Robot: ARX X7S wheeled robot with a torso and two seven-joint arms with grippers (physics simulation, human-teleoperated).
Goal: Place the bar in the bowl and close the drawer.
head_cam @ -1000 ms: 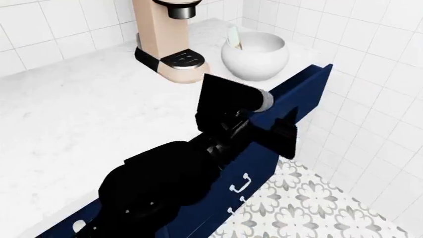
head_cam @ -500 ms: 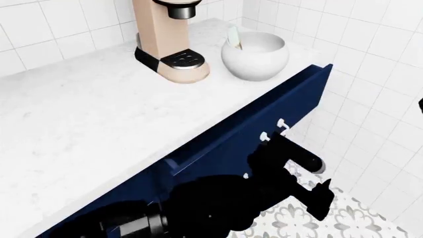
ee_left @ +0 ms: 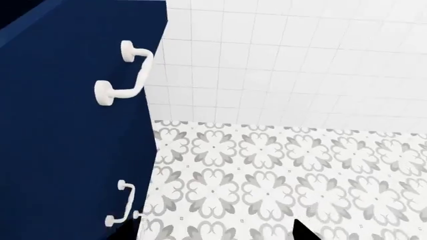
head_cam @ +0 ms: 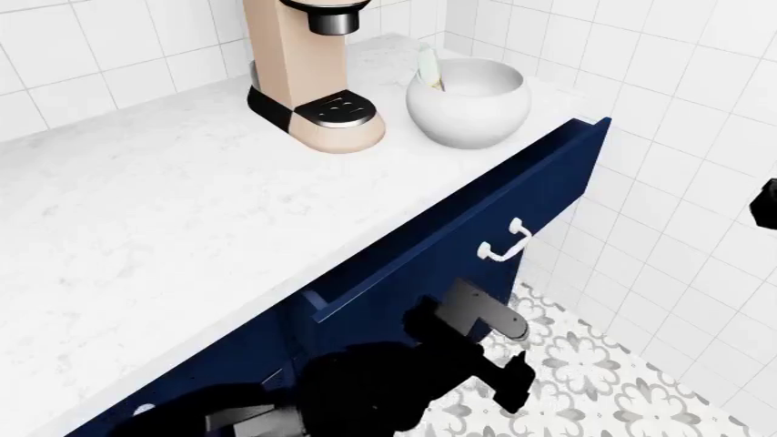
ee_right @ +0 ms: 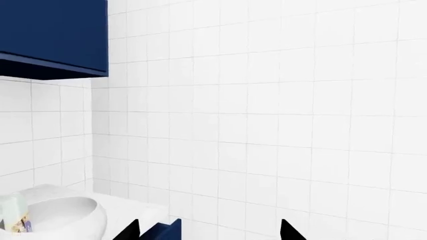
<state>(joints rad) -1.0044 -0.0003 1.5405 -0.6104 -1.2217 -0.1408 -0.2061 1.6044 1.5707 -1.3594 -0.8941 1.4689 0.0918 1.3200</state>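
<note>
Bar (head_cam: 428,67): stands in the bowl (head_cam: 468,102), leaning on its left wall; far right of counter (head_cam: 158,218), right of the coffee maker (head_cam: 309,73). Placing looks done.
Drawer (head_cam: 486,218): partly open, white handle (head_cam: 505,242) free; closing remains.
Left gripper (head_cam: 498,350): low, near side of the drawer front, holding nothing; opening cannot be told.
Right gripper (ee_right: 210,231): fingers apart, empty, facing the wall tiles.
</note>
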